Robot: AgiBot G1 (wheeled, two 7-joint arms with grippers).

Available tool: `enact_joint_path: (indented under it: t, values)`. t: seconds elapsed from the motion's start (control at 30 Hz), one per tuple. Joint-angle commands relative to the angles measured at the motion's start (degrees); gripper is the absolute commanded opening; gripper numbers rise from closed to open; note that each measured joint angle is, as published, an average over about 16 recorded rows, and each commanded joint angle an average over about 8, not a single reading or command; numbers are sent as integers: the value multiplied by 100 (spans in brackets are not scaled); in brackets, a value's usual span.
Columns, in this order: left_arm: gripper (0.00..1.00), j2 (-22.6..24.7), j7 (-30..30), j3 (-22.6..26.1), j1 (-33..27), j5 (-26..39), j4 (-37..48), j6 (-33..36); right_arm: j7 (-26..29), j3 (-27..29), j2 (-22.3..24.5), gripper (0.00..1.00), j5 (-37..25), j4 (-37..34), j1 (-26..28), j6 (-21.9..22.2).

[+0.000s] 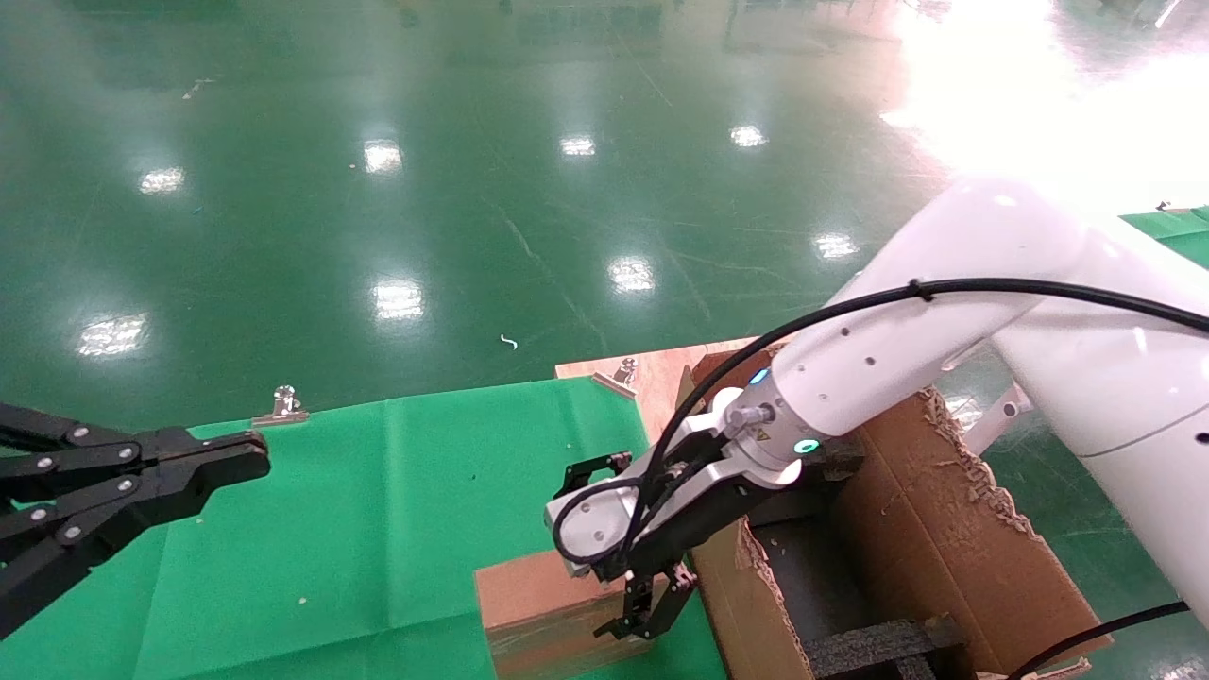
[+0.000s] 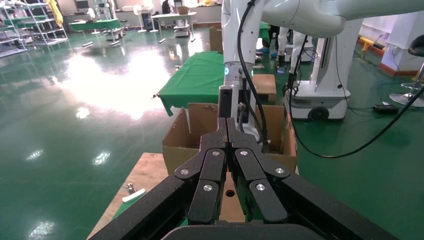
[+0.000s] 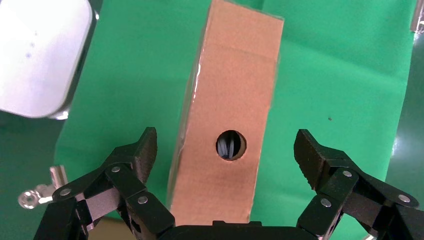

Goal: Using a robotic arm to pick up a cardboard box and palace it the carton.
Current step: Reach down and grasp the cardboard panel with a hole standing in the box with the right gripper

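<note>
1. Nearest my right wrist camera are my right jaws (image 3: 227, 192), spread wide apart, with the small plain brown cardboard box (image 3: 227, 115) standing between the fingers (image 3: 135, 160) and neither one touching it; a round hole shows in its narrow top face.
2. That box stands on edge on the green cloth-covered worktop (image 1: 378, 510), just beside the large brown corrugated carton (image 1: 945, 538) with ragged flaps and black foam inside.
3. Risk, as I judge it: the box is narrow and upright, so if one finger meets it first, it could tip or skid on the cloth. The carton's torn wall is close and could snag the box on the way over.
4. My glossy white right arm (image 1: 907, 349) reaches across above the carton, wrist bent down, jaws pointing at the box.
5. My left jaws (image 1: 236, 463) hang pressed together, idle above the worktop's far left, well apart from the box.
</note>
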Motion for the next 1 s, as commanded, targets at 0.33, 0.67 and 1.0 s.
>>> enact_joint_path:
  t: [0.33,0.67,1.0]
  values:
    - [100,0,1,0,1,-3,2,-2,-50,-174,-142,0,-170,-41,84,39]
    - [100,0,1,0,1,-3,2,-2,-49,-140,-116,0,-135,-25,65,33]
    - [100,-1,1,0,1,-3,1,-2,-48,-122,-104,0,-116,-18,53,28]
